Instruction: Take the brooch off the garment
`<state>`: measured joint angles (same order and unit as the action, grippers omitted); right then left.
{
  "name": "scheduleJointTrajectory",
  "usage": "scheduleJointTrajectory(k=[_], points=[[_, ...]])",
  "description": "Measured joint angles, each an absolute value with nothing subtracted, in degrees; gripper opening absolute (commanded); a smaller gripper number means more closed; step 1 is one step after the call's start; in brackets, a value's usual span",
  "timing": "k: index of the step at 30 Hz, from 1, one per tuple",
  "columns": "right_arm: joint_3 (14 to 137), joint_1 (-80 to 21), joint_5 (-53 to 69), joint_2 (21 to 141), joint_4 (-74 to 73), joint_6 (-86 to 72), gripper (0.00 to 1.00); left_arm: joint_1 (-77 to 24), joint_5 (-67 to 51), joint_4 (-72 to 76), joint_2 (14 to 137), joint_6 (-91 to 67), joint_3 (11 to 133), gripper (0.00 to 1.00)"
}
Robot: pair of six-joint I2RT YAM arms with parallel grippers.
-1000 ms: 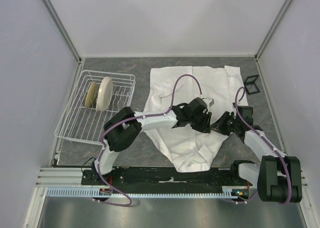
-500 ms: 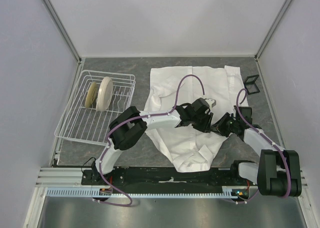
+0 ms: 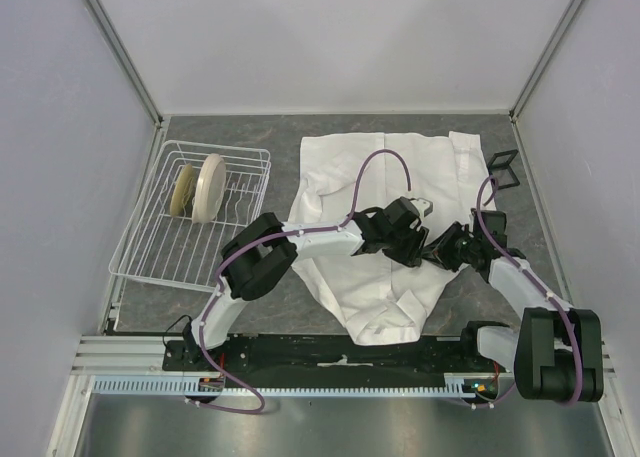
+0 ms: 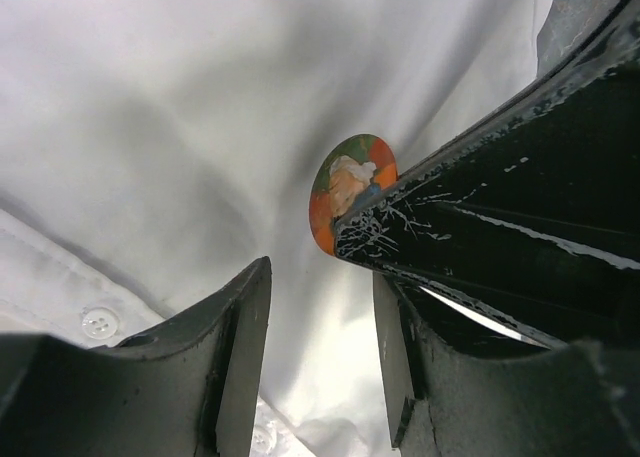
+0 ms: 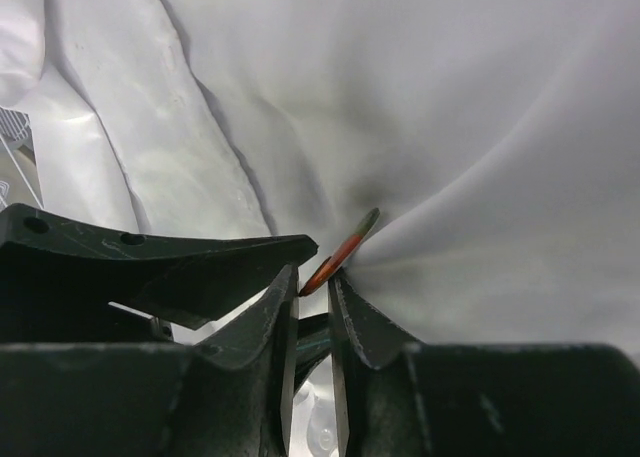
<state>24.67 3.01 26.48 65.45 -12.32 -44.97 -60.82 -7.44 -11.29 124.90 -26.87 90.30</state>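
**Right claw** (image 5: 312, 283), wrist view: the two fingertips are clenched on the lower rim of the brooch (image 5: 347, 245). The brooch is seen edge-on as a thin orange-and-green sliver rising obliquely from between them. Its upper end lies against the garment (image 5: 480, 127), whose white cloth is drawn into a pucker with creases radiating from that spot. A dark finger of the other arm reaches in from the left, its point just beside the right fingertips.

**Left claw** (image 4: 322, 277), wrist view: released, the jaws standing apart with the brooch and a black finger seen between them against white cloth and nothing grasped. Just beyond its tips the brooch shows its face, a small round disc mottled orange, green and pale. A scratched black finger of the right claw covers its lower right part. A white button (image 4: 98, 322) sits on the cloth at lower left.

**Overhead view:** both claws meet over the middle of the garment, which lies spread and wrinkled on the grey tabletop (image 3: 310, 322). To the left of the garment, apart from it, stands a white wire dish rack (image 3: 150, 252) holding two cream plates (image 3: 210, 187) on edge. A small black wire-frame stand (image 3: 503, 169) stands just beside the garment's far right corner.
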Motion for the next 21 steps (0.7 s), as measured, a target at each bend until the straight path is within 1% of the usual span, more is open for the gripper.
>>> scheduleJointTrajectory(k=[3, 6, 9, 13, 14, 20, 21], points=[[25.5, 3.0, 26.7, 65.6, -12.7, -44.8, 0.25, -60.7, -7.2, -11.3, 125.1, -26.9, 90.4, 0.51], [26.1, 3.0, 26.9, 66.6, -12.8, -44.5, 0.26, -60.3, -7.1, -11.3, 125.2, -26.9, 90.5, 0.46], [26.5, 3.0, 26.9, 67.5, -12.9, -44.2, 0.27, -59.6, -7.7, -11.2, 125.3, -26.9, 90.7, 0.45], [26.7, 3.0, 26.8, 67.8, -12.9, -43.7, 0.28, -58.3, -9.3, -11.0, 125.5, -26.9, 90.7, 0.55], [26.9, 3.0, 26.8, 68.0, -12.8, -43.6, 0.28, -58.0, -9.8, -11.0, 125.5, -26.9, 90.7, 0.56], [27.5, 3.1, 26.6, 68.9, -12.7, -43.1, 0.29, -57.1, -12.8, -9.7, 126.0, -26.9, 90.6, 0.56], [27.5, 3.2, 26.6, 69.1, -12.7, -43.0, 0.28, -57.1, -13.2, -9.5, 126.0, -26.8, 90.6, 0.55]])
